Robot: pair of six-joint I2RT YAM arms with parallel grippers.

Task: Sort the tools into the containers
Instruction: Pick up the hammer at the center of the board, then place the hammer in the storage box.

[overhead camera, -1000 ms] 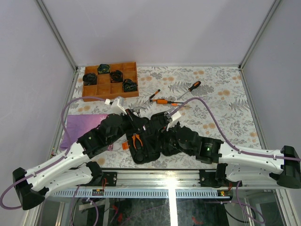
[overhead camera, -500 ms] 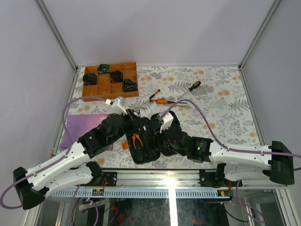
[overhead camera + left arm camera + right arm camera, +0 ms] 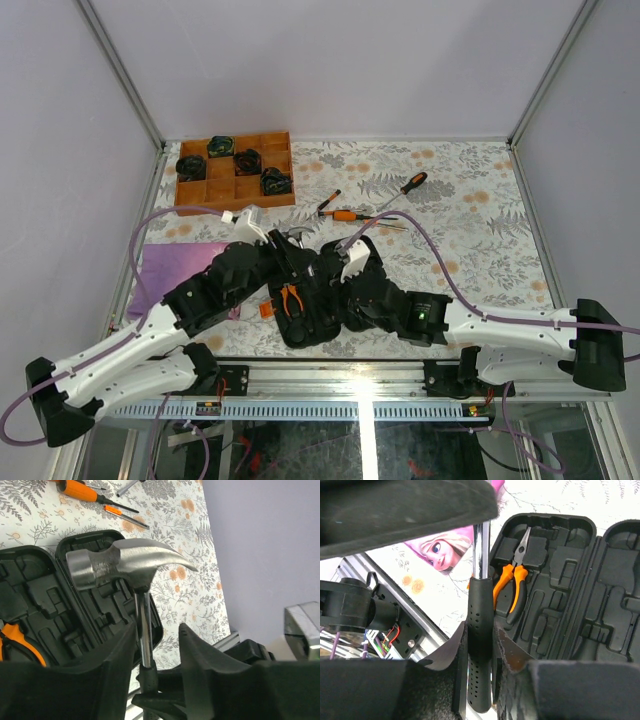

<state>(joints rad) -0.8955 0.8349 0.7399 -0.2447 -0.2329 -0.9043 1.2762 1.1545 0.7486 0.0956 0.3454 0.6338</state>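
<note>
Hammer (image 3: 120,562) over open case (image 3: 600,590): right gripper (image 3: 481,635) jaws clamped on handle, left gripper (image 3: 157,635) jaws apart around shaft. Risk: heavy head may pivot it onto pliers (image 3: 520,575).

Over the open tool case (image 3: 620,570), at the middle of the table's (image 3: 480,230) near edge, I have little room. My left gripper (image 3: 157,631) and right gripper (image 3: 481,632) crowd in above it, and the hammer (image 3: 125,562) bridges the gap between them. Inside, the pliers (image 3: 512,587) fill one slot; the moulded slots beside them lie bare. Loose screwdrivers (image 3: 345,214) lie across the middle, towards the far edge. The wooden tray (image 3: 268,148) takes the far left corner, and a purple mat (image 3: 165,268) lies along the left edge. The right side is open cloth, crossed only by my right arm and its cable (image 3: 440,262).
</note>
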